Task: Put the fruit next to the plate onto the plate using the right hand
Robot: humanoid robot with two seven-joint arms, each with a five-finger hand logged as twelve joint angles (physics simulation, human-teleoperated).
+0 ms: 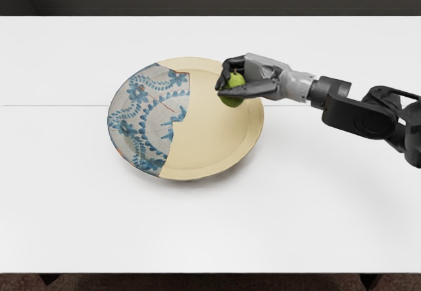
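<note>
Your right hand (pixel 253 79) is over the far right rim of the plate (pixel 204 133); its fingers are curled tight around the fruit (pixel 231 99), so it is gripping it; the dark fingers cover most of the fruit, with green showing between them and underneath. The fruit hangs over the inside of the rim; whether its underside touches the plate or sits just clear of it, you can't quite call from this angle.

Edges now; the plate lies near the middle of the worktop (pixel 316 205), well apart from every edge; the far edge runs straight across the top under a dark band, and the near edge runs across the bottom; left and right the white surface runs out of view. There is bare worktop all round the plate: a wide stretch in front, a wide stretch to the left, a narrower strip behind; to the right the only thing above the surface is your right arm (pixel 368 113), coming in from the right edge and angling up towards the plate. The cream part of the plate beside and below the hand lies bare; the blue-patterned part is on the left side, away from the hand.

The count: one plate; one fruit; one hand; one arm.
</note>
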